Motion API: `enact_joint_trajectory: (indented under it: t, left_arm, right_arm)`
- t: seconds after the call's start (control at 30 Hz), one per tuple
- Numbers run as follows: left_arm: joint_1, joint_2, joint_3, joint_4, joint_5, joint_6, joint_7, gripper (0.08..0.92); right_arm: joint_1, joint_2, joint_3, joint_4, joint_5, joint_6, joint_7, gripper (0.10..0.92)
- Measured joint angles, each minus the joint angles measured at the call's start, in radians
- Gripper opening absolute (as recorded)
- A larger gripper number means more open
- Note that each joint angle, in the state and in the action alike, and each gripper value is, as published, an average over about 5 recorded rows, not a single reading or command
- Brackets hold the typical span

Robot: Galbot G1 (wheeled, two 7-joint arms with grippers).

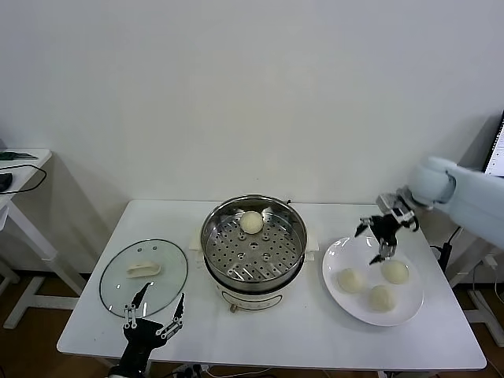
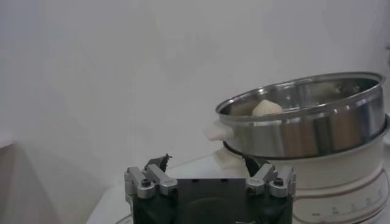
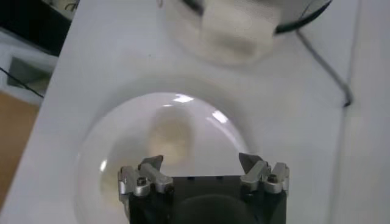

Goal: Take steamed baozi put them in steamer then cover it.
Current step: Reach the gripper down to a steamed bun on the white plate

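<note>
The steel steamer [image 1: 253, 240] stands at the table's middle on its cream base, with one baozi [image 1: 251, 222] on the perforated tray at the back. Three baozi [image 1: 350, 279] [image 1: 394, 271] [image 1: 382, 297] lie on a white plate [image 1: 339, 253] at the right. My right gripper [image 1: 375, 238] is open and empty, hovering above the plate's far edge, over the buns. In the right wrist view a bun [image 3: 172, 135] shows on the plate [image 3: 109, 146] beyond the open gripper [image 3: 201, 161]. My left gripper [image 1: 155, 308] is open and empty at the table's front left edge; its wrist view shows the steamer [image 2: 311, 125] and the bun [image 2: 267, 108] inside.
The clear glass lid [image 1: 118, 287] with its cream handle [image 1: 143, 269] lies flat at the table's left, just behind my left gripper. A side table [image 1: 20, 169] stands at the far left. A black cable [image 3: 323, 61] runs across the table near the steamer base.
</note>
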Motion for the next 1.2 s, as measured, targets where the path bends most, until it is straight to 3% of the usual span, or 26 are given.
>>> enact_joint_trajectory:
  t: [0.83, 1.2]
  left_arm:
    - [0.009, -0.009, -0.014, 0.014, 0.015, -0.008, -0.003, 0.823]
    - [0.008, -0.011, -0.011, 0.015, 0.018, -0.011, -0.006, 0.823]
  right_arm:
    - [-0.200, 0.080, 0.058, -0.072, -0.001, -0.055, 0.136, 0.818]
    - [-0.202, 0.086, 0.071, -0.067, -0.022, -0.059, 0.138, 0.691]
